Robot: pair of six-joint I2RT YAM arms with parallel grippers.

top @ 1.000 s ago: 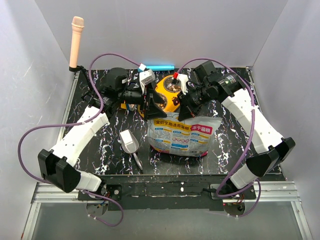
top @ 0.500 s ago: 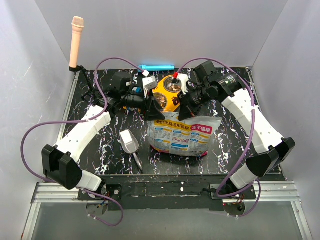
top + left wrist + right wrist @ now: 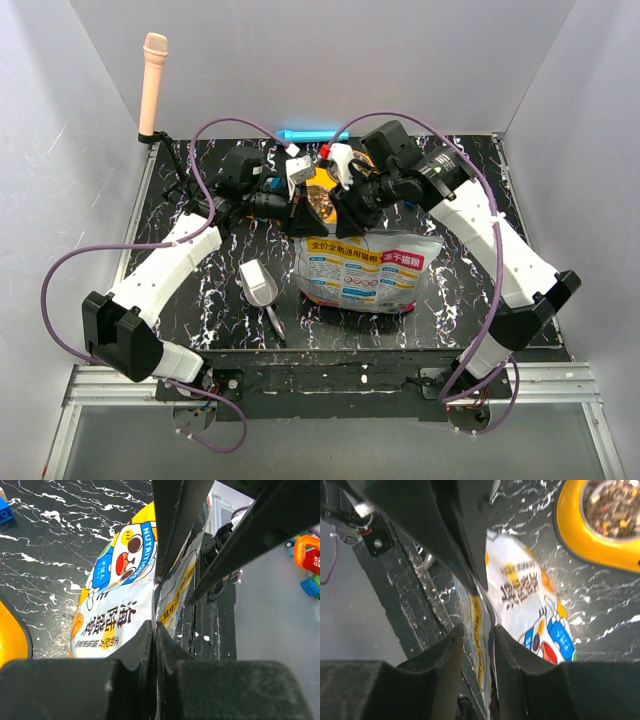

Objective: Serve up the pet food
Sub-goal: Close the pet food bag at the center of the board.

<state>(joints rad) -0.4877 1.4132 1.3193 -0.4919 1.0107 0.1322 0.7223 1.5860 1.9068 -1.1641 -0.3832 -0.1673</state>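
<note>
The foil pet food bag [image 3: 365,270] stands at the table's middle, its printed front toward the arms. My left gripper [image 3: 299,207] is shut on the bag's top left edge; in the left wrist view the jaws [image 3: 156,626] pinch the foil [image 3: 120,595]. My right gripper [image 3: 350,213] is at the top edge further right. Its fingers [image 3: 478,628] stand apart, and the bag's rim [image 3: 482,610] runs loose between them. The pet food [image 3: 615,502] is brown kibble lying in the yellow double bowl [image 3: 590,540] just behind the bag. From above, the bowl [image 3: 322,183] is mostly hidden by both wrists.
A white scoop [image 3: 258,283] lies left of the bag. A pink microphone-like post [image 3: 153,85] stands at the back left corner. A blue bar [image 3: 312,133] lies along the back wall. Small toy blocks [image 3: 310,565] sit beyond the table's edge, and a blue brick [image 3: 4,510] lies on the marble top.
My left gripper has closed onto the bag's top left edge. My right gripper has opened, let go of the bag's rim and shifted left.
</note>
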